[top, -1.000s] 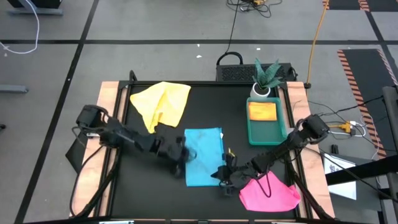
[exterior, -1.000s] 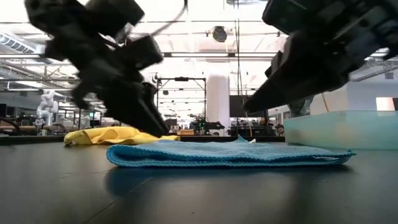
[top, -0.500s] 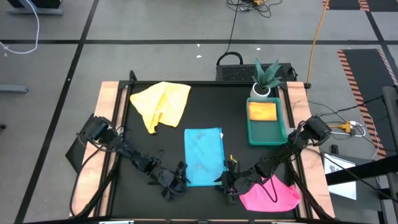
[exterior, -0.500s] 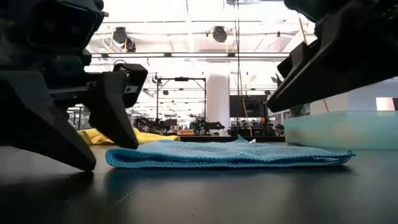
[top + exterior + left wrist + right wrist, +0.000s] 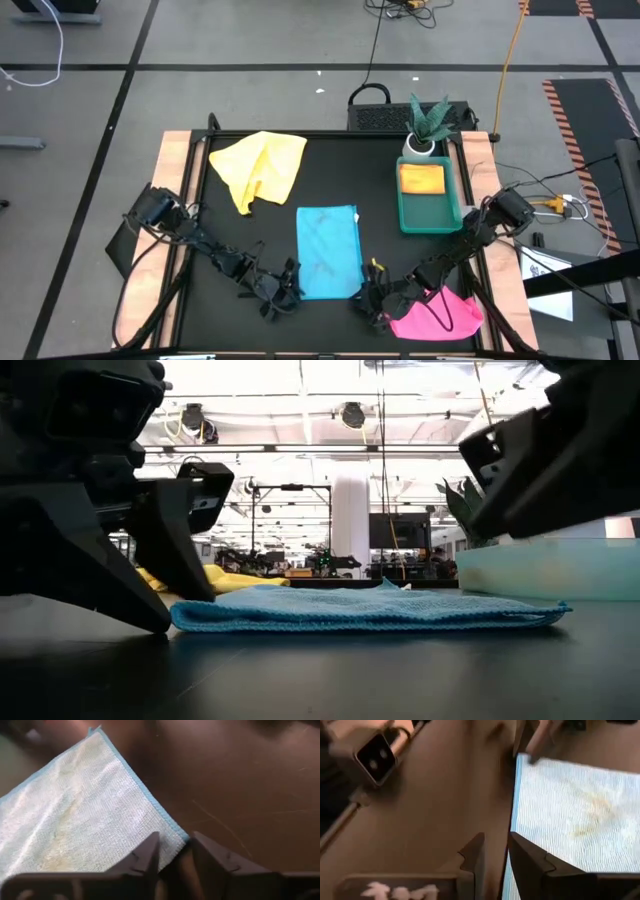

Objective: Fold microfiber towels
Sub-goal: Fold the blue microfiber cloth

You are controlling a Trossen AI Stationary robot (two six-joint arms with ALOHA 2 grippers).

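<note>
A light blue microfiber towel (image 5: 328, 252) lies folded into a long strip in the middle of the black table. My left gripper (image 5: 283, 295) is open low at the strip's near left corner (image 5: 181, 836), one finger on either side of it. My right gripper (image 5: 372, 298) is open just off the near right corner, above the table; the towel's long edge (image 5: 513, 820) runs up from between its fingers. A crumpled yellow towel (image 5: 260, 168) lies at the far left. A bunched pink towel (image 5: 435, 315) lies at the near right, under the right arm. My left gripper has the blue towel's near left corner (image 5: 181, 836) at the gap between its fingertips, slanting down from the table's left. The towel lies flat on the table. I cannot tell whether the fingers touch it.
A green tray (image 5: 452, 215) with a yellow thing inside stands at the right, and a potted plant (image 5: 428, 125) stands behind it. Bare black table shows to the left of the blue towel and between it and the tray.
My left gripper has gone from the middle of the blue towel's left edge toward the table's near edge and down, and has rolled, ending at the near left corner. My right gripper has drawn back a little toward the near right. The blue towel has stayed in place.
</note>
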